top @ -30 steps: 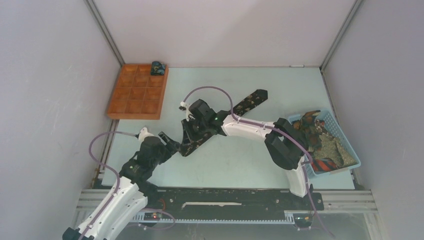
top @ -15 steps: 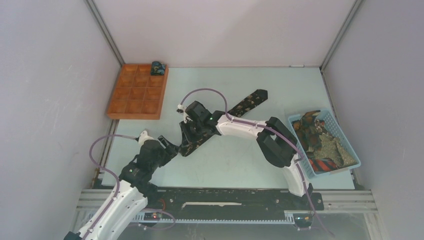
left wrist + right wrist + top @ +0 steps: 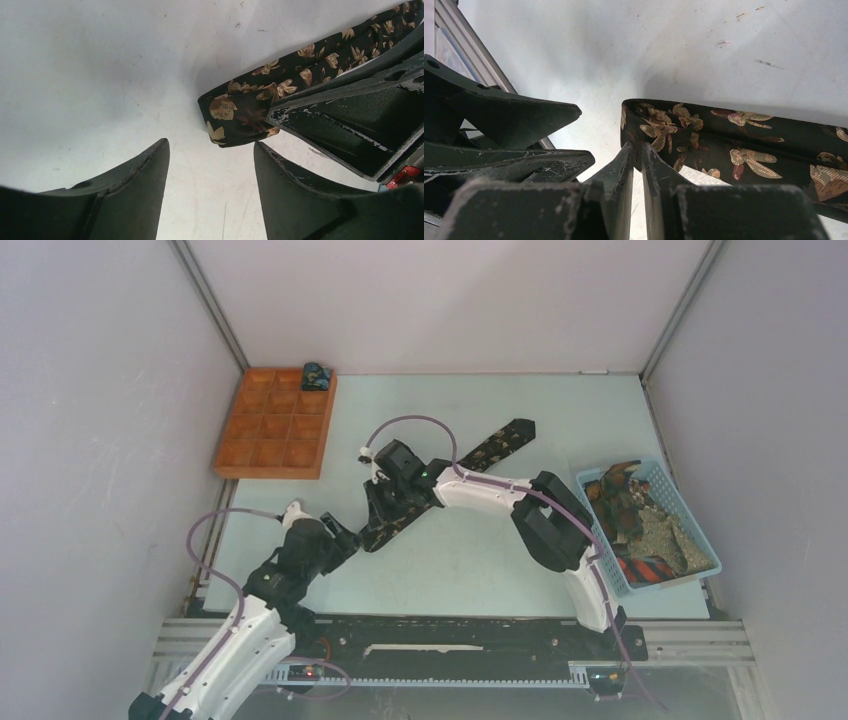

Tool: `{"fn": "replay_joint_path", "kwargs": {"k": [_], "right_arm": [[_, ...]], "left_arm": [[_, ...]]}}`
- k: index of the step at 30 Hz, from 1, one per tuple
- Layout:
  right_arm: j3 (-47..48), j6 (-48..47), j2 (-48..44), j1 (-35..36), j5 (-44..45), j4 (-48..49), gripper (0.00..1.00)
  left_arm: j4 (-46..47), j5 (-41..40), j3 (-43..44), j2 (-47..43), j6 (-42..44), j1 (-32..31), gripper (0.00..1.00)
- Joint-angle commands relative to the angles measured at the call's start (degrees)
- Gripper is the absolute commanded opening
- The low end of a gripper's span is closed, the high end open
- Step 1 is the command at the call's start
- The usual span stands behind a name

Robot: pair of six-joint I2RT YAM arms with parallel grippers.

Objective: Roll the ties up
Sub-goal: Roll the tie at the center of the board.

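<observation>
A black tie with tan leaves (image 3: 480,453) lies diagonally across the table, its near end folded over (image 3: 235,112). My right gripper (image 3: 638,149) is shut on the edge of that folded end (image 3: 659,127); from above it sits at the tie's lower left end (image 3: 378,525). My left gripper (image 3: 210,145) stands open just short of the same end, with only bare table between its fingers; in the top view it is immediately left of the right gripper (image 3: 348,538). A small dark rolled tie (image 3: 317,375) sits in the tray's back right compartment.
The orange compartment tray (image 3: 262,440) stands at the back left. A blue mesh basket (image 3: 700,530) at the right edge holds several loose ties (image 3: 635,515). The right arm's elbow (image 3: 550,525) hangs over the table's right half. The metal frame rail (image 3: 459,45) runs close by.
My left gripper has edged closer to the tie's folded end and its jaws have narrowed a little. The right gripper has come down slightly, still pinching the tie.
</observation>
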Motion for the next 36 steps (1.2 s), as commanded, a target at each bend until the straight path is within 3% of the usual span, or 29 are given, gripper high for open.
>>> {"fn": "replay_joint_path", "kwargs": {"k": [1,36], "right_arm": [[1.6,-0.9,0.4,-0.7,0.6,0.0,0.15],[-6.3,0.1,0.3,-4.1,3.8,2.9,0.13]], "left_arm": [[3.2,0.6,0.0,1.3,1.3,0.3,0.67],[14.0,6.2,1.1,10.7,0.6,0.3,0.66]]}}
